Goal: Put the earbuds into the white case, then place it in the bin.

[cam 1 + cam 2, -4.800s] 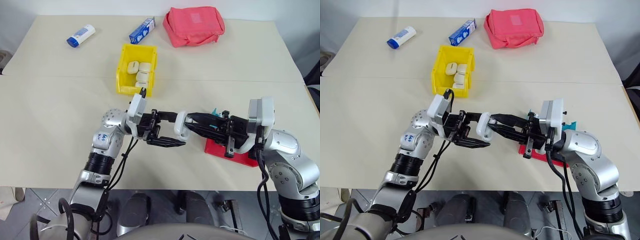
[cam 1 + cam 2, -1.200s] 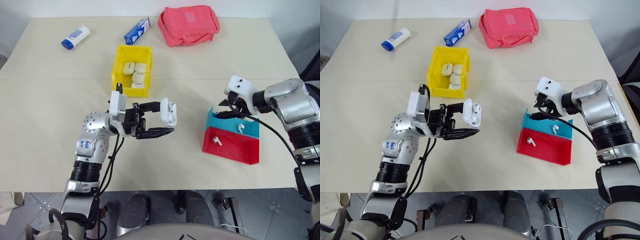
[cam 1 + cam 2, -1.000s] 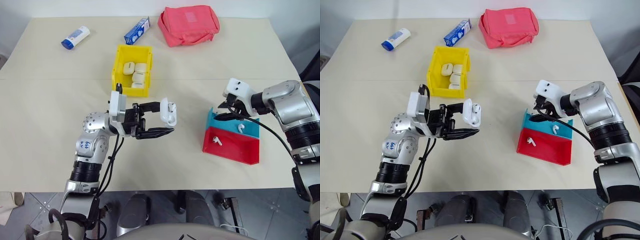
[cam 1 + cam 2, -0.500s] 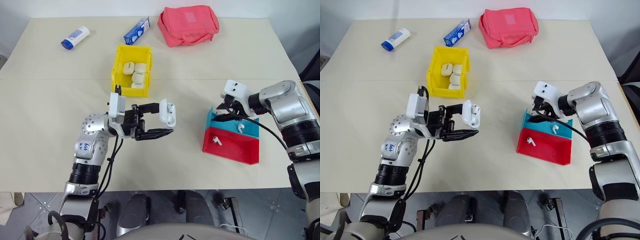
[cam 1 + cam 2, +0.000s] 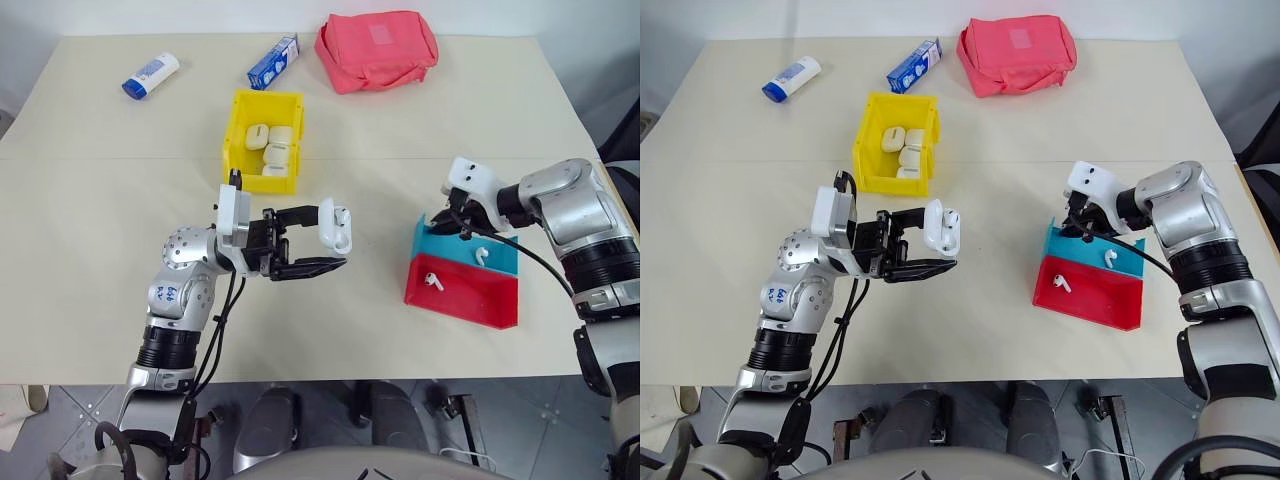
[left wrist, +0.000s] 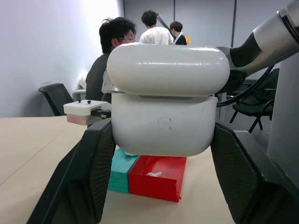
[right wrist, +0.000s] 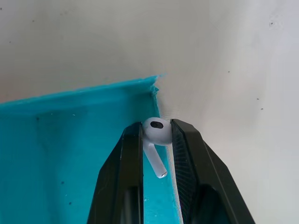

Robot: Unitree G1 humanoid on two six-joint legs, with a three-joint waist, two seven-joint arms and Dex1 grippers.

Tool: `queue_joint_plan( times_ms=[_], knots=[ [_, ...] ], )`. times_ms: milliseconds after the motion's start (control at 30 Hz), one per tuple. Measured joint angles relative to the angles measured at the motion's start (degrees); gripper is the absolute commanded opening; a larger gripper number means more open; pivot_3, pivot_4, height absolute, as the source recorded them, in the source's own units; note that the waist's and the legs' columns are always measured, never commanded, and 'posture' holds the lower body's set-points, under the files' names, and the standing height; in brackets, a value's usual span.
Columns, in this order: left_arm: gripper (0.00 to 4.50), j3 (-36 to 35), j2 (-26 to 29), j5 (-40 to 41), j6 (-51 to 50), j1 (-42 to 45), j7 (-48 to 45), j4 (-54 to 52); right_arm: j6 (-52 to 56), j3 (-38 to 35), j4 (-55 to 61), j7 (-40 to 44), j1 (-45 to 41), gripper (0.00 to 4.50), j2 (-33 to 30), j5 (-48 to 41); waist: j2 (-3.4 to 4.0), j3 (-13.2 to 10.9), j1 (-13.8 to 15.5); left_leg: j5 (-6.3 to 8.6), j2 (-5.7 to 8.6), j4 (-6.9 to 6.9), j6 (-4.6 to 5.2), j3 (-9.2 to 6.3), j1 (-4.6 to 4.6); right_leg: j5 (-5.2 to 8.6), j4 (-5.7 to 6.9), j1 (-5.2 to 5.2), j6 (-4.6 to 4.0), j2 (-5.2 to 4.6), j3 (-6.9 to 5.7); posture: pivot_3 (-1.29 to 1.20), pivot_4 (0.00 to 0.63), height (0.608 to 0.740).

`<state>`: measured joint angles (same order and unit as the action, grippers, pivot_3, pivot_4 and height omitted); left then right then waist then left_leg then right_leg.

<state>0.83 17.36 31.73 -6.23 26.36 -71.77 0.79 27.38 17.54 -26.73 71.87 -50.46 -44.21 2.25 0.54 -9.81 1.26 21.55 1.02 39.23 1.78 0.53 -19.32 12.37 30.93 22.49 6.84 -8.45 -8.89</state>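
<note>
Right gripper [image 7: 156,140]: my fingers pinch an earbud [image 7: 155,133] by its head over the teal tray [image 7: 70,154] | Left gripper [image 6: 159,154]: clamped on the white case [image 6: 164,123], lid ajar | Handling: earbud light, glossy, likely slippery; grip the head gently.

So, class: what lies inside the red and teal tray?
In the tray, one earbud lies in the red half and another in the teal half. The right gripper pinches a third earbud at the teal corner. The arm hides the rest of that corner.
</note>
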Motion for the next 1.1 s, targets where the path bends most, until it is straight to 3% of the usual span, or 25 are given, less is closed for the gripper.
queue_joint_plan(
  times_ms=[100, 200, 267, 467, 633, 800, 933, 1100],
  knots=[
    [2.75, 0.0, 0.0, 0.1, 0.0, 0.2, -0.4, 0.3, 2.7, -6.9, 10.9, -0.3, 4.4, 0.49, -0.7, -5.3, 0.01, 0.0, 0.3, -0.01, -0.02, -0.01, -0.02, -0.12, -0.04, 0.01, 0.0, 0.0, -0.02, 0.01, -0.05, 0.0, 0.15, 0.74],
    [2.75, -0.1, -0.2, 0.5, -0.1, 0.7, -1.4, 1.1, 5.4, -20.6, 29.2, -1.3, 14.1, 0.49, 1.6, -18.2, 0.0, 0.0, 0.5, 0.0, -0.02, -0.01, -0.04, -0.17, -0.03, 0.01, -0.02, -0.05, -0.02, 0.02, -0.08, 0.0, 0.15, 0.74],
    [2.75, 0.1, -0.7, 0.6, -0.1, 1.9, -2.2, 2.8, 9.6, -25.4, 38.9, -2.3, 19.1, 0.49, 1.6, -24.9, 0.0, 0.0, 0.6, 0.0, 0.02, 0.01, -0.04, -0.17, 0.01, -0.01, -0.01, -0.11, 0.01, 0.0, -0.04, 0.0, 0.15, 0.74],
    [2.75, 0.2, -1.8, 0.7, 0.1, 5.7, -4.5, 7.5, 19.7, -33.1, 53.1, -10.2, 24.9, 0.49, 3.2, -39.0, 0.0, 0.0, 0.3, 0.02, -0.03, -0.05, -0.05, -0.13, 0.05, 0.01, 0.04, -0.04, -0.02, -0.01, -0.01, 0.0, 0.15, 0.74],
    [2.75, 0.3, -3.1, 0.7, 0.4, 7.2, -6.0, 9.9, 23.8, -35.7, 59.0, -18.6, 26.6, 0.49, 7.6, -49.6, 0.0, 0.0, 0.3, 0.01, -0.03, -0.05, -0.03, -0.09, 0.05, 0.02, 0.07, -0.01, -0.03, -0.01, 0.0, 0.0, 0.15, 0.74],
    [2.75, 0.6, -4.5, 0.7, 0.6, 9.3, -7.9, 13.0, 24.9, -34.0, 63.4, -32.7, 28.5, 0.49, 19.6, -63.5, -0.01, 0.0, 0.3, 0.0, 0.01, -0.05, -0.01, -0.12, 0.04, 0.03, 0.12, 0.01, -0.05, -0.03, 0.01, 0.0, 0.15, 0.74],
    [2.75, 0.5, -4.9, 0.7, 0.6, 9.4, -8.4, 13.6, 23.6, -32.3, 63.7, -38.7, 29.3, 0.49, 22.5, -67.3, -0.01, 0.0, 0.3, 0.01, 0.06, -0.05, 0.06, -0.1, 0.04, 0.03, 0.12, 0.02, -0.05, -0.03, 0.07, 0.0, 0.15, 0.74],
    [2.75, 0.5, -5.2, 0.7, 0.6, 9.5, -9.0, 13.7, 21.1, -28.9, 63.7, -40.2, 31.3, 0.49, 22.8, -68.1, -0.01, 0.0, 0.3, 0.03, 0.05, -0.05, 0.11, -0.07, 0.04, 0.03, 0.13, 0.02, -0.05, -0.01, 0.07, 0.0, 0.15, 0.74]
  ],
)
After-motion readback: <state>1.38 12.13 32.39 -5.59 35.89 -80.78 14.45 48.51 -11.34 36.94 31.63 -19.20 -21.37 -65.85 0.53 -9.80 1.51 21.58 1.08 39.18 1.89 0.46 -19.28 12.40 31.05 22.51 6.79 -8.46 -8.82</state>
